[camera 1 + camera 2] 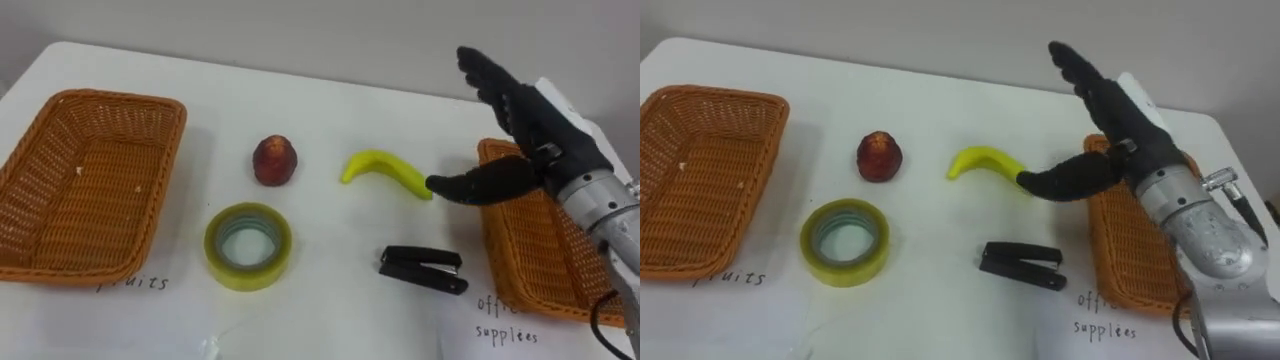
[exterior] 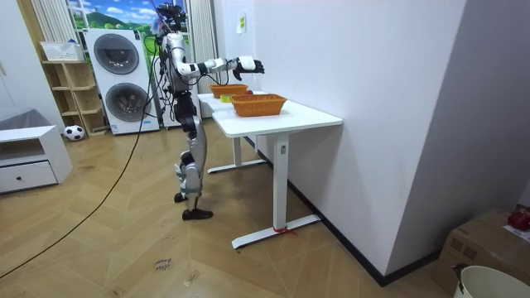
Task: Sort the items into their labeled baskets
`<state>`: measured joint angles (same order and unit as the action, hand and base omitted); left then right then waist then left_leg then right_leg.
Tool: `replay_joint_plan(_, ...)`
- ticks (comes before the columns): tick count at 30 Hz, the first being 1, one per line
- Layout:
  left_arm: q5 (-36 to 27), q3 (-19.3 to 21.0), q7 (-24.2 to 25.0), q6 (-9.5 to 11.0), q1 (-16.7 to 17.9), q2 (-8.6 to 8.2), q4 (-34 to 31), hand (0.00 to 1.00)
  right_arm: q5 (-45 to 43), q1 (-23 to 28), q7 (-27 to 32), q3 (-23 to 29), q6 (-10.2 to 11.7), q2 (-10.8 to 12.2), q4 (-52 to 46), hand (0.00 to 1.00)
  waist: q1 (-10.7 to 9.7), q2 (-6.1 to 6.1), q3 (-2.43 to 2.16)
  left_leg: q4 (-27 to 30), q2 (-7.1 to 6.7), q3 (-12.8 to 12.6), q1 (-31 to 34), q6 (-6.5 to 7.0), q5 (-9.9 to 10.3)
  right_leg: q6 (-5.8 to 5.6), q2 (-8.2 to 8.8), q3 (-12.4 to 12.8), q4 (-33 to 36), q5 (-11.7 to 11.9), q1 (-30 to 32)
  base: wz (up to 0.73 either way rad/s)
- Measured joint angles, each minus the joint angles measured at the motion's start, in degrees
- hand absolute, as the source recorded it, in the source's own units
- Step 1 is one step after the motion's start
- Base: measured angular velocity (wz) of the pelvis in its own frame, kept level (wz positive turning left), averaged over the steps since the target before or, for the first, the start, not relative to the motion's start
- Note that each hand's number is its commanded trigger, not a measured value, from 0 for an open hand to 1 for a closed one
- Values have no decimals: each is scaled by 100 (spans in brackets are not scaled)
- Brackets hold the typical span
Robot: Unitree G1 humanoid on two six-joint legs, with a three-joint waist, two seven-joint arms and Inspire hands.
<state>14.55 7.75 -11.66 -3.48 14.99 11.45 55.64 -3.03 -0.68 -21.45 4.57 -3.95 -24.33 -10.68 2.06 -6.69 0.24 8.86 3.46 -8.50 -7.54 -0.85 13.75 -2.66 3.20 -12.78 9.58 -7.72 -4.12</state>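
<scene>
On the white table lie a yellow banana (image 1: 387, 170), a red apple-like fruit (image 1: 274, 160), a yellow-green roll of tape (image 1: 248, 246) and a black stapler (image 1: 423, 269). The fruit basket (image 1: 55, 250) stands at the left, the office supplies basket (image 1: 540, 265) at the right. My right hand (image 1: 522, 120) hovers open just right of the banana, fingers straight and raised, thumb reaching toward the banana's right end. It holds nothing. In the right eye view the same hand (image 1: 1122, 125) sits over the right basket's (image 1: 1120, 270) far-left corner.
Handwritten labels (image 1: 505, 322) mark the table in front of each basket. In the room view I stand at the white table's (image 2: 306, 120) long side, across from the wall, with washing machines (image 2: 116, 58) behind me.
</scene>
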Motion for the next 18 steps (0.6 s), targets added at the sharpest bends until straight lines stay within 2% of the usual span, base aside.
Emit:
replay_joint_plan(10, -2, -1, 13, -1, -146, 17, 22, 0, -587, 241, -552, -121, -255, 4, 138, 0, -1, 31, 22, -4, -3, -28, 4, 0, 0, 0, 3, 19, 0, 0, 23, -1)
replay_joint_plan(18, 4, 0, 12, -13, -183, 61, 25, 0, -722, 241, -883, -122, -366, 5, 137, 0, 7, 2, 1, -14, -3, -21, 5, 0, 0, 0, 2, 14, 9, 0, 22, 0)
